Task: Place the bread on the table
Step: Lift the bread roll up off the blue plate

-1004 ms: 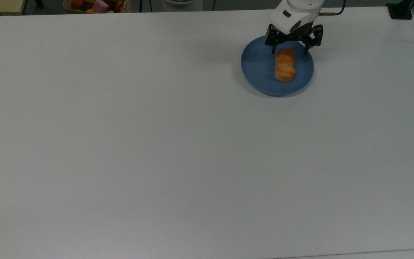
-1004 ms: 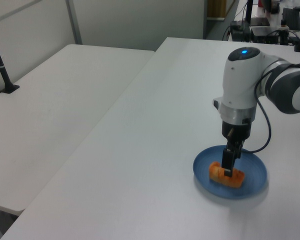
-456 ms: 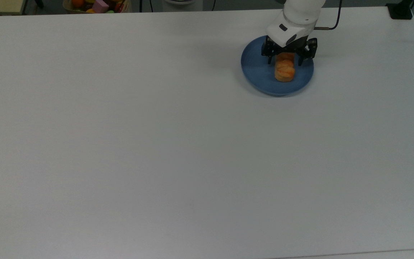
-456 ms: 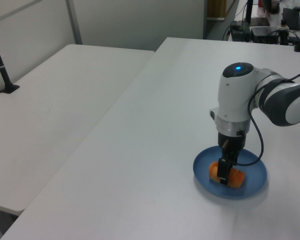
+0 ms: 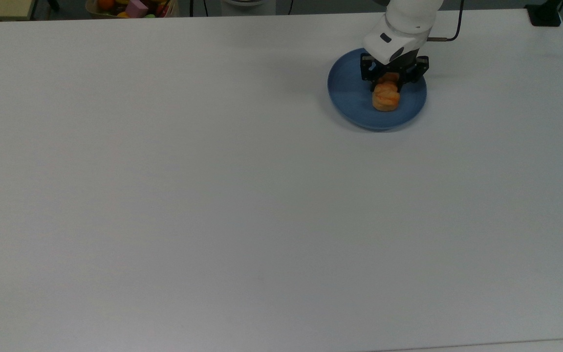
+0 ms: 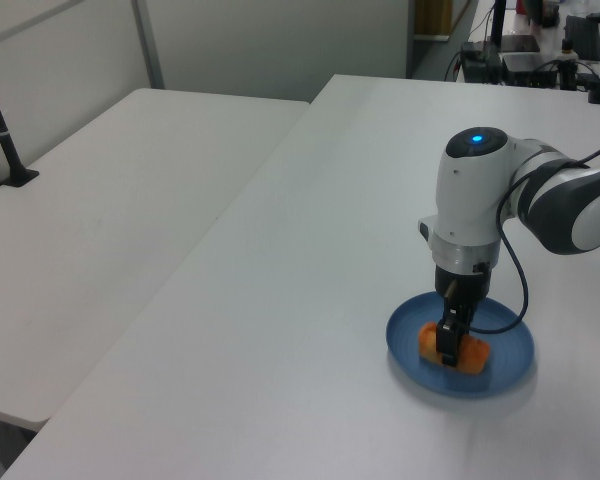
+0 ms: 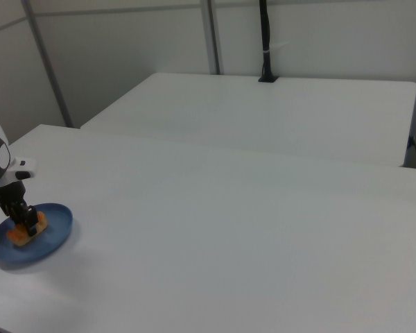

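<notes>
From the top view, the bread is seen lying on the blue plate, near the far right corner of the white worktop. The hand is lowered over the bread's far end, and its two black fingers are drawn in against the roll's sides, so it is judged to be clenched on the bread.

From the left view, the hand is seen down at plate level, with the bread resting on the plate and no gap visible beneath it.

From the right view, the bread is seen on the plate under the hand.

The grasp step is judged to be in hand. A straight lift clear of the plate's rim is called for next, then a carry to bare worktop beside the plate.
</notes>
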`<state>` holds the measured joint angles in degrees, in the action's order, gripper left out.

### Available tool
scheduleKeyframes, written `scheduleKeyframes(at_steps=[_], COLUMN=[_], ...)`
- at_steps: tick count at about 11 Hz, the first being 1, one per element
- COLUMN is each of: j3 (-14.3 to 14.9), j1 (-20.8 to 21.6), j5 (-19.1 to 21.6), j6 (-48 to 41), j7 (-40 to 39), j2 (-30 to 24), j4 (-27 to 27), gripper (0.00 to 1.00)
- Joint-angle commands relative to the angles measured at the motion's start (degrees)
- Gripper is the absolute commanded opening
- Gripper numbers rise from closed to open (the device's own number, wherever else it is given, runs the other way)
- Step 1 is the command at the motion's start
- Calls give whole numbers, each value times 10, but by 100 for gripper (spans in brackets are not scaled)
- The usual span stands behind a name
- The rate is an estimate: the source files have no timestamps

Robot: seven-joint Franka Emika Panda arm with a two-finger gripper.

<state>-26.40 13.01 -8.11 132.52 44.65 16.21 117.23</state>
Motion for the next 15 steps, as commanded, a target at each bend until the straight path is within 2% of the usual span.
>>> scheduleKeyframes(at_steps=[1, 4, 8, 10, 12, 15], j3=[4, 4, 4, 4, 6, 7], j1=[5, 5, 5, 4, 3, -25], j5=[-16, -16, -16, -10, -5, -3], j6=[9, -15, -90, -131, -201, -217], j7=[18, 18, 15, 7, -30, -69], j2=[-6, -24, -71, -92, -93, -109], j4=[2, -2, -31, -64, -113, -119], gripper=[18, 16, 16, 16, 16, 16])
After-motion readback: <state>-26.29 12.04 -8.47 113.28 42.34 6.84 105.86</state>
